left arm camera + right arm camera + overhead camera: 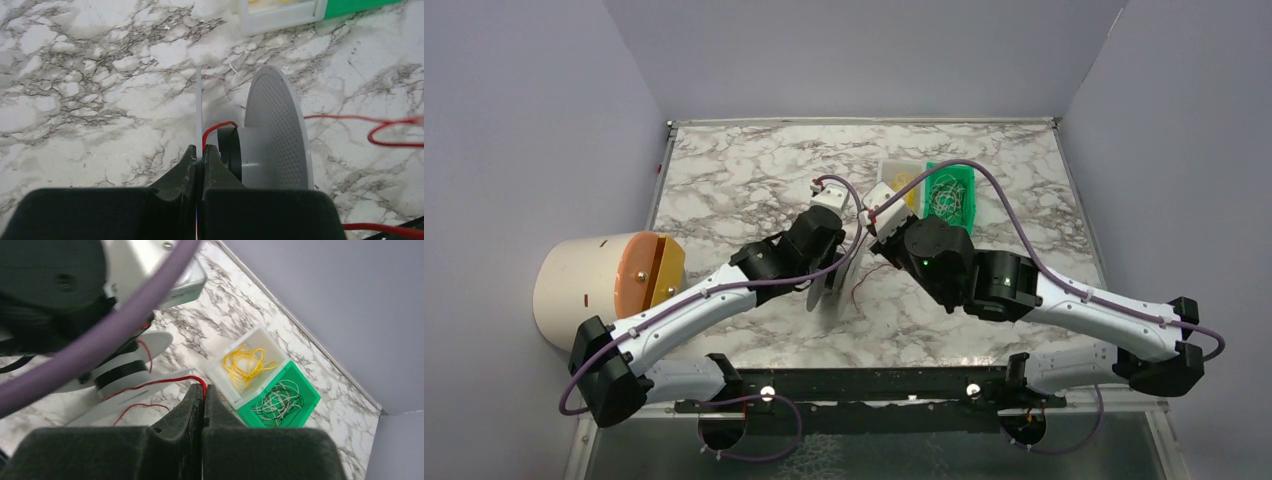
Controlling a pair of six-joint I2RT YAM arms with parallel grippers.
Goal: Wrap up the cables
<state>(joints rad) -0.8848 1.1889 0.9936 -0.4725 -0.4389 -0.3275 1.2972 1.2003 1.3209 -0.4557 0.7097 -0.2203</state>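
Right jaws pressed shut, pinching the red wire beside the spool; left jaws clamp shut on its flange. From my right jaws the wire runs left to the hub, slack trailing across the table

L arm & R arm met over the bench centre, wrists close together above a grey spool standing on edge. Thin red wire trailed from it to the R. Behind: white tray w/ yellow wires, green tray touching it. White tub, orange end, lay off the bench's L edge.
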